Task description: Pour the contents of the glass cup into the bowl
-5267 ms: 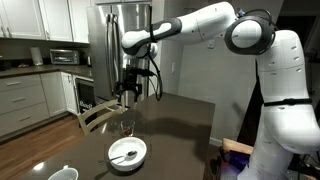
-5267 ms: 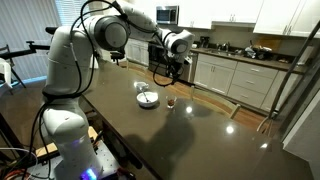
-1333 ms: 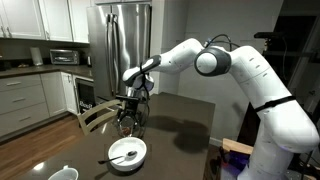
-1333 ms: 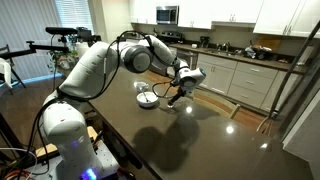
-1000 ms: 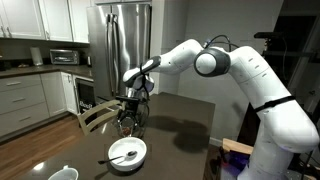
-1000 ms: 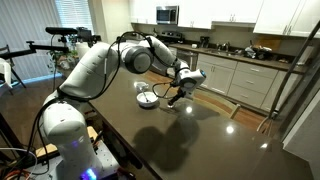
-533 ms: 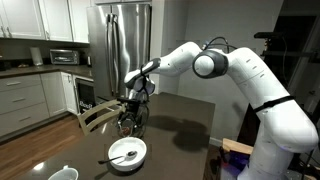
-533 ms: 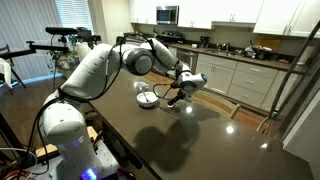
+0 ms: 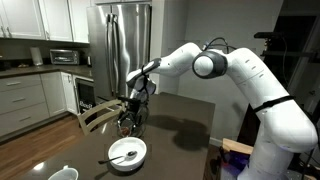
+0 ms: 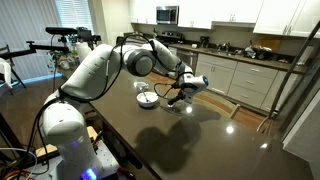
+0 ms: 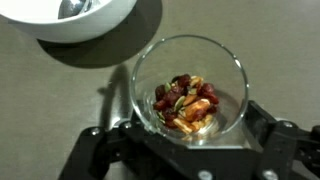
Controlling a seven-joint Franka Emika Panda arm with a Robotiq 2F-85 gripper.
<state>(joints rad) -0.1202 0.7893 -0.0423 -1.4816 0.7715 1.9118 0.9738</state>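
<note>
The glass cup [image 11: 222,72], clear and round, is holding a small heap of reddish-brown bits [image 11: 185,103] and standing upright near the table's [image 10: 200,140] edge, just beside the bowl [image 11: 80,20]. The gripper [image 11: 188,128] is straddling it, jaws spread wide, released.

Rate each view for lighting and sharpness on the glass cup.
Wrist view: the glass cup sits near the centre, slightly soft, its contents readable; the bowl is blown out white, casting a dark shadow. In an exterior view the table carries a bright glare spot and the cup is tiny. In an exterior view the room is dim; the bowl reads, the clear cup barely shows.
</note>
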